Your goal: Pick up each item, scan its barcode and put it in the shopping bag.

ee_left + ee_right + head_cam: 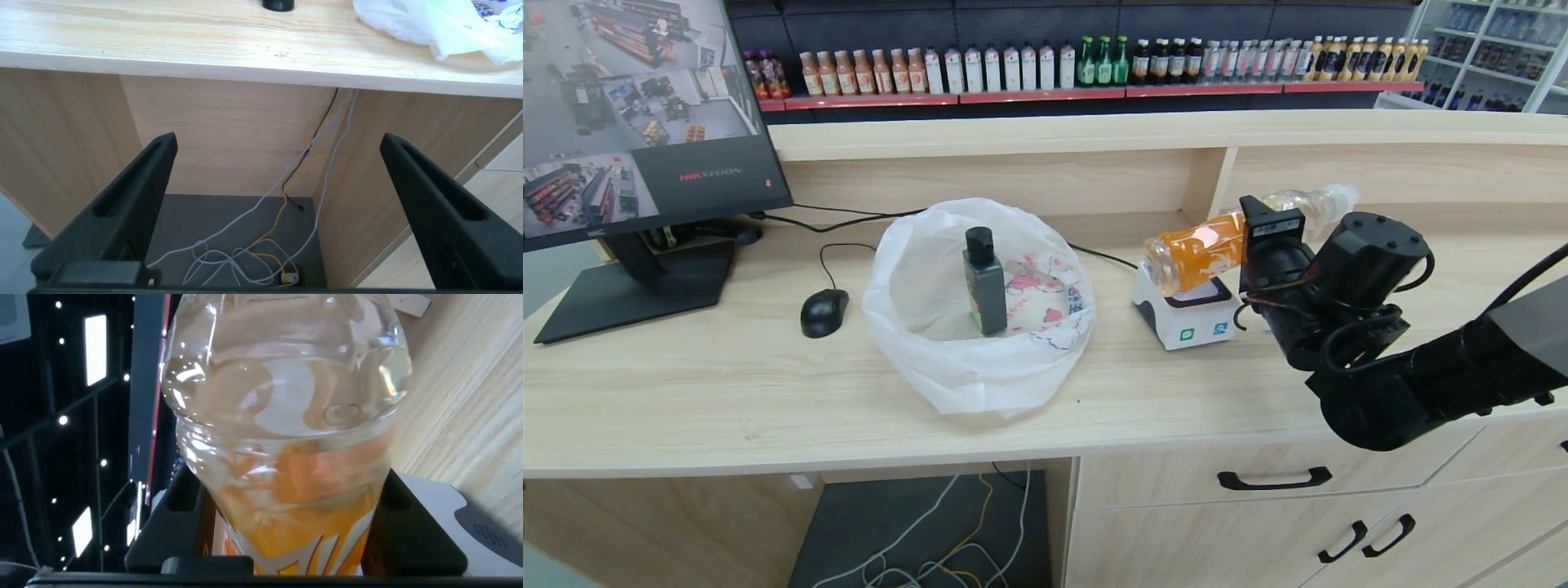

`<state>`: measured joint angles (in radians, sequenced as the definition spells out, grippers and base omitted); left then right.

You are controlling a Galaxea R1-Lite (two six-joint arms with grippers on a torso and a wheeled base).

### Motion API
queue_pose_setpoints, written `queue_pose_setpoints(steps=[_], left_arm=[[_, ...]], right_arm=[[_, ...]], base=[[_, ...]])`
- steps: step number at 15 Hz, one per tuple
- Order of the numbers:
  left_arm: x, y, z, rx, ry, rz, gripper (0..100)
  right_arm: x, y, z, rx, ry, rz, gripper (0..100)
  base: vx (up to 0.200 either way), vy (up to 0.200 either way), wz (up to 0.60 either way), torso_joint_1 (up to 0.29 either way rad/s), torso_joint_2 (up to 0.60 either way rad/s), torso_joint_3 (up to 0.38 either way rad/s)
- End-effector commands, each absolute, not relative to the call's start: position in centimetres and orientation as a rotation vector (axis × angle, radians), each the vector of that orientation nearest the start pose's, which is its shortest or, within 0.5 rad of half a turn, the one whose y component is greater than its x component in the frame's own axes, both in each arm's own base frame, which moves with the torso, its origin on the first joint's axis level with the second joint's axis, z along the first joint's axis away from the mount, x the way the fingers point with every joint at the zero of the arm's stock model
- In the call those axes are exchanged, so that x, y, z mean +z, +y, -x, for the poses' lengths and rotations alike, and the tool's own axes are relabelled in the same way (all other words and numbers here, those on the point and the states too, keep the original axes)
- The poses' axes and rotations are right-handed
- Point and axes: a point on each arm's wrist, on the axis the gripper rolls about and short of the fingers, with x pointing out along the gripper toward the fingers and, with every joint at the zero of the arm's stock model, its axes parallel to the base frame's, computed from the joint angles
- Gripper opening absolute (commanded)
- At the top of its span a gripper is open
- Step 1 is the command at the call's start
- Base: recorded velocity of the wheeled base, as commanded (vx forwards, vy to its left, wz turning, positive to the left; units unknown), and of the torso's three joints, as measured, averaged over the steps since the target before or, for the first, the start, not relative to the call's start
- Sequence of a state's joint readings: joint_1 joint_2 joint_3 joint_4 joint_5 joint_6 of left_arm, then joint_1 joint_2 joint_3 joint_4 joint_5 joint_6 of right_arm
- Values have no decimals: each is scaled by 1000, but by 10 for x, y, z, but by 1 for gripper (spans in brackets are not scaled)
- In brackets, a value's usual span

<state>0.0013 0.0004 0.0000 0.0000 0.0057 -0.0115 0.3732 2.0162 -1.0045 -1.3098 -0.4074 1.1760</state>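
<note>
The clear plastic bottle (1217, 245) with the orange label lies on its side in the air, base end just above the white barcode scanner (1188, 318) and cap end pointing away to the robot's right. The right hand (1262, 241) is clamped round its middle, at the edge of the label.

I judge the bottle to be thin-walled and smooth. It would likely dent under a hard squeeze and could twist or slide between the fingers, being round (how full it is I cannot tell, so its weight is a guess). A hold across the mid-body, as now, looks the safest place, leaving the label free to face the scanner.

By count there is one bottle in the hand and one dark flip-cap bottle (984, 286) standing upright inside the single white shopping bag (907, 269). There is one scanner, beside the bag on the wooden surface (727, 392).

The left hand (278, 212) is held in front of and a little above the surface's edge, fingers wide apart and holding nothing.
</note>
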Motion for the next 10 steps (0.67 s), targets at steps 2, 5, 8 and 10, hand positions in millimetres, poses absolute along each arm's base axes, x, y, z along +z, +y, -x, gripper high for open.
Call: queue_pose_setpoints(steps=[2, 5, 8, 10], left_arm=[[75, 0, 23, 8, 0, 12, 100], [75, 0, 23, 8, 0, 12, 100], [75, 0, 23, 8, 0, 12, 100], [75, 0, 23, 8, 0, 12, 100]], right_arm=[[192, 131, -359, 132, -265, -1286, 0], [192, 131, -358, 132, -265, -1285, 0], [190, 130, -357, 119, -262, -1284, 0], [189, 130, -355, 119, -260, -1284, 0]], base=[[0, 0, 0, 0, 0, 0], [0, 0, 0, 0, 0, 0], [0, 0, 0, 0, 0, 0], [0, 0, 0, 0, 0, 0]])
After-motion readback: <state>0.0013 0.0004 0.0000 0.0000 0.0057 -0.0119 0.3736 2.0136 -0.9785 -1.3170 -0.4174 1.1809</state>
